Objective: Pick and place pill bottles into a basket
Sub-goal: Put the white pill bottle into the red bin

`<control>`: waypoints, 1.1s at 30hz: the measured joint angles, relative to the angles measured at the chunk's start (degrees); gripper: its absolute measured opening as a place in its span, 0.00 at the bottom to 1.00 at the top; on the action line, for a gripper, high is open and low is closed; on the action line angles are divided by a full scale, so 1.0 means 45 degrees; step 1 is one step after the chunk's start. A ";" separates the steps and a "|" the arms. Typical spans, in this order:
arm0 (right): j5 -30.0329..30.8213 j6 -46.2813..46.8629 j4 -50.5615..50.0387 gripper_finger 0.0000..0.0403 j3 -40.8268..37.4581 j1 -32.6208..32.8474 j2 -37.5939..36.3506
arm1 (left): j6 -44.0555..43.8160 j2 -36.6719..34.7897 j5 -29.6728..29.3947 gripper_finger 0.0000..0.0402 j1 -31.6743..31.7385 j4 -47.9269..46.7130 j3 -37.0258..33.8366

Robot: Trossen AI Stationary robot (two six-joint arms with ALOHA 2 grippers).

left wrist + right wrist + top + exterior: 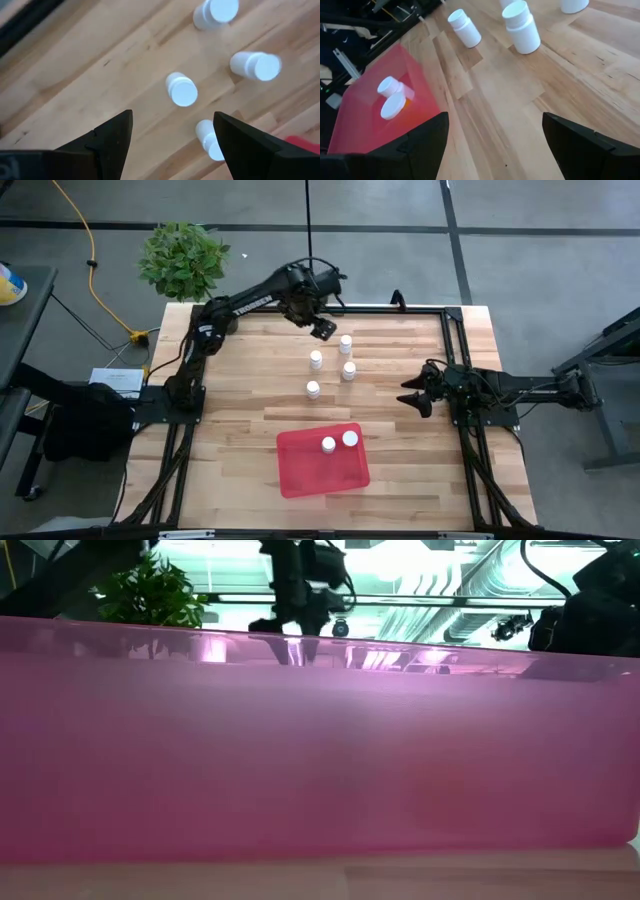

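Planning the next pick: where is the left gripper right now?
In the high view, the left gripper hovers at the table's far side, jaws open, just beside the cluster of four pill bottles still on the table.

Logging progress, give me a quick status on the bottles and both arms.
Left tool open, empty, above the four loose bottles. Right tool open, empty, at the table's right side. Two bottles in the red tray. Nothing in the way.

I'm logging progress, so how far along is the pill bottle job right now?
Done: two bottles stand in the red basket. In hand: nothing is gripped; the left gripper, jaws open, hovers by the far end of the four bottles on the table. The right gripper waits open at the right side. Left: those four.
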 joint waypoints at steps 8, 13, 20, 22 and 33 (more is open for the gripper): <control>0.0078 0.0078 0.0046 0.77 0.0006 0.0000 0.0000 | 0.0905 0.0944 0.0802 0.78 -0.0414 0.0051 0.0000; 0.0087 0.0122 0.0049 0.77 0.0010 0.0000 0.0000 | 0.1477 0.1183 0.0931 0.78 -0.0488 0.0077 0.0001; 0.0092 0.0360 0.0047 0.77 0.0015 0.0000 -0.0002 | 0.1827 0.1265 0.0896 0.78 -0.0540 0.0340 0.0001; 0.0097 0.0365 0.0046 0.77 0.0015 0.0000 0.0000 | 0.1829 0.1265 0.0891 0.78 -0.0540 0.0334 0.0001; 0.0100 0.0356 0.0046 0.77 0.0015 0.0000 0.0000 | 0.2041 0.1265 0.0451 0.78 -0.0540 0.0422 0.0001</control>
